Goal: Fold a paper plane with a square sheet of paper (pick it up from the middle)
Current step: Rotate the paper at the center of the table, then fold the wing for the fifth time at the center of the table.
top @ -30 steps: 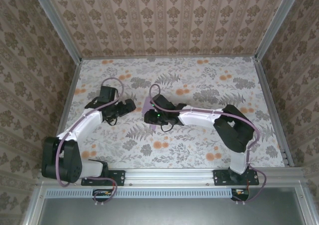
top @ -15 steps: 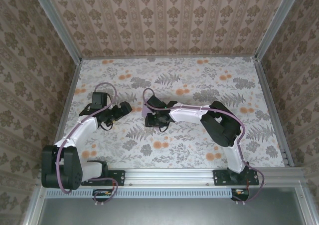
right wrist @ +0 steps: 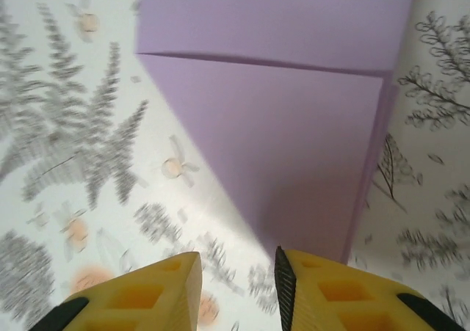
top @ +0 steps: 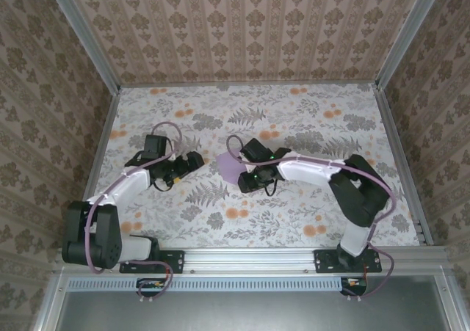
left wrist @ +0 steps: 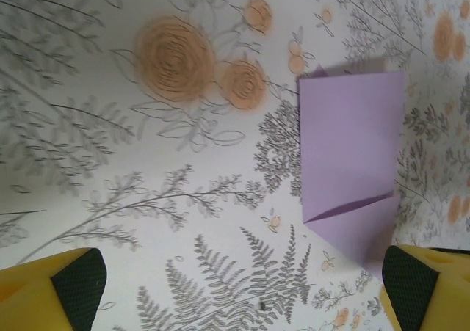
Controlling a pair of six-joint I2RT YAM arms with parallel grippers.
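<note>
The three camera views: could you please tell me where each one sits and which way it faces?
Top external: fixed above and behind the bases, looking down on the table; left arm and right arm show.
Left wrist: on the left arm, facing down; left fingers at the bottom corners, wide apart.
Right wrist: low over the lavender paper, facing down; right fingers at the bottom edge.
Shared: the lavender paper lies in all three.

Floral tabletop boxed in by patterned walls

The pale tabletop (top: pixel 308 118), printed with grey ferns and orange blossoms, fills the middle of the frame. Brown striped damask wallpaper covers the back wall (top: pixel 250 30) at the top, the left wall (top: pixel 37 111) and the right wall (top: pixel 437 103). Along the bottom run a silver metal rail (top: pixel 250 257), a slotted strip (top: pixel 250 282) and a dark grey panel (top: pixel 250 310).
</note>
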